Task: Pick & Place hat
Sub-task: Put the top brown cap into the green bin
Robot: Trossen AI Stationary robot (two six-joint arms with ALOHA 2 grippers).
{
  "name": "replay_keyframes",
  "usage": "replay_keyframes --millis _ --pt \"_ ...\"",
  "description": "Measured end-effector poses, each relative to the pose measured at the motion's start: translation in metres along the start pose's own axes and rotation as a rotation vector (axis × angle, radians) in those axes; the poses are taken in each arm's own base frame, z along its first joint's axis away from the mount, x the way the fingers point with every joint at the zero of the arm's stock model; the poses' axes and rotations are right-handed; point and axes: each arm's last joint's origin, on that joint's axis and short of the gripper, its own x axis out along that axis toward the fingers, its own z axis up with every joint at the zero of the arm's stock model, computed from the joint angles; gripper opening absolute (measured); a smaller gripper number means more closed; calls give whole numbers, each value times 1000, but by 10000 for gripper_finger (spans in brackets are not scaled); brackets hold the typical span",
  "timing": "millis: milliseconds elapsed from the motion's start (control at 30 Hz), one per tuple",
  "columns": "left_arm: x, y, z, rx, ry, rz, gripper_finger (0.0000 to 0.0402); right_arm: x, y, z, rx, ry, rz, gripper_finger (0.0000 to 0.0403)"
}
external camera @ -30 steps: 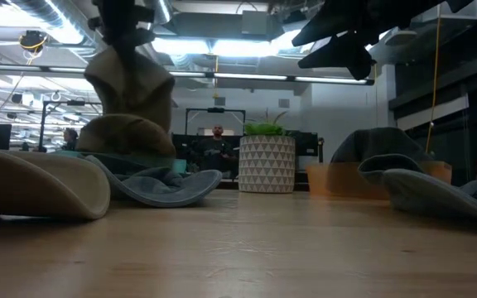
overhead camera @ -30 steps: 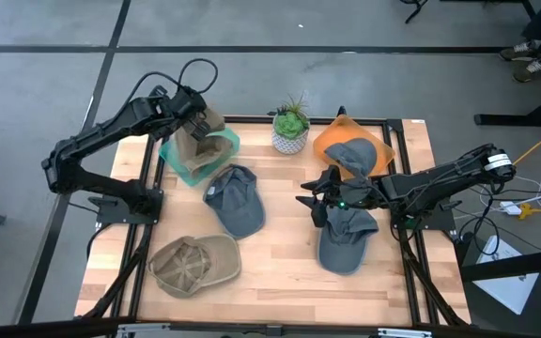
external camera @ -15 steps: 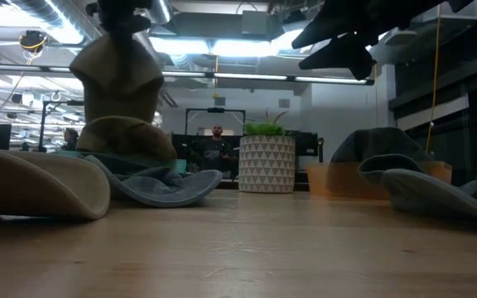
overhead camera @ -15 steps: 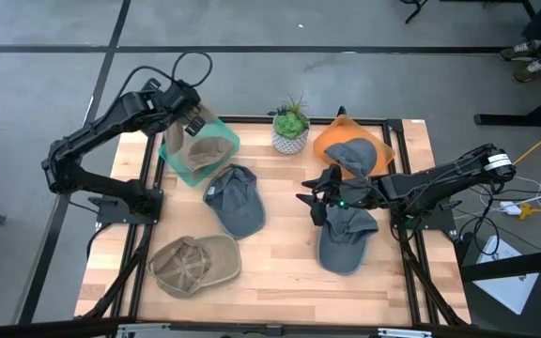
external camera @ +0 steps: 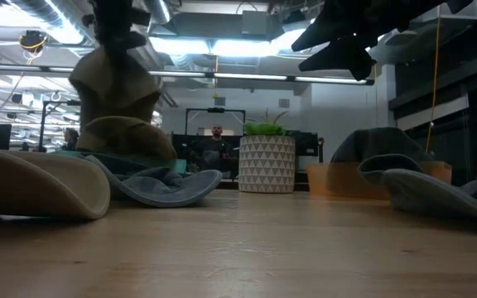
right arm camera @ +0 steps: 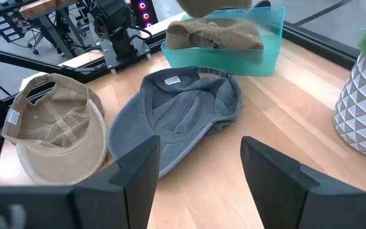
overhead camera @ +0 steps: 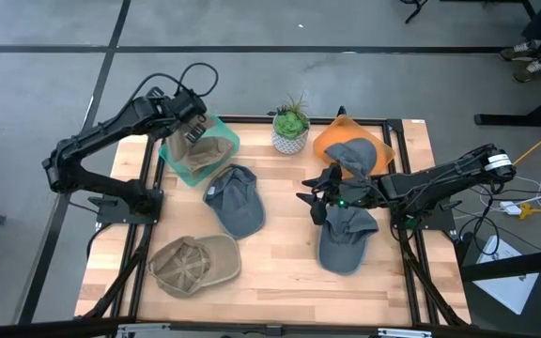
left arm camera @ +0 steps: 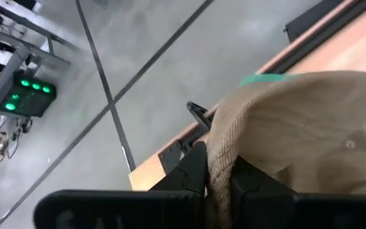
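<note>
My left gripper (overhead camera: pixel 192 120) is shut on a tan cap (overhead camera: pixel 207 143), which it holds over the teal bin (overhead camera: pixel 178 161) at the table's far left. In the low view this cap (external camera: pixel 114 83) hangs above a second tan cap (external camera: pixel 127 136) lying in the bin. My right gripper (overhead camera: pixel 312 201) hovers open near the table's middle, beside a grey cap (overhead camera: pixel 347 237) that lies flat on the table. A second grey cap (overhead camera: pixel 235 199) and a third tan cap (overhead camera: pixel 195 263) also lie on the wood. My left gripper pinches a bunched edge of the tan cap (left arm camera: pixel 222 166) between its two fingers (left arm camera: pixel 194 173). The fingers slant downward from the table's left side. The cap's crown (left arm camera: pixel 310 127) hangs below them over the teal bin. Whether its lower end touches the cap in the bin cannot be told.
An orange bin (overhead camera: pixel 325 143) at the far right holds another grey cap (overhead camera: pixel 351 156). A potted plant (overhead camera: pixel 291 127) in a white pot stands at the far edge between the two bins. Bare wood lies between the caps near the table's middle front.
My left gripper moved only a little with the tan cap and stayed over the teal bin. The cap stays hanging from the shut fingers.
</note>
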Motion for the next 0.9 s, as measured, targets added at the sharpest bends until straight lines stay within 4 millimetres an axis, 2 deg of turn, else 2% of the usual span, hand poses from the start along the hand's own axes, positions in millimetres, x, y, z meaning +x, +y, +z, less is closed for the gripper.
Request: replay_keyframes --millis 400,600,733,900 --pt "38 -33 -17 -93 3 -15 12 0 0 0 -4 0 0 217" --pt "40 -34 -18 -96 -10 26 12 0 0 0 -4 0 0 217" --pt "40 -37 -18 -94 11 -70 12 0 0 0 -4 0 0 217" --pt "39 -53 -18 -61 24 -126 12 0 0 0 -4 0 0 217"
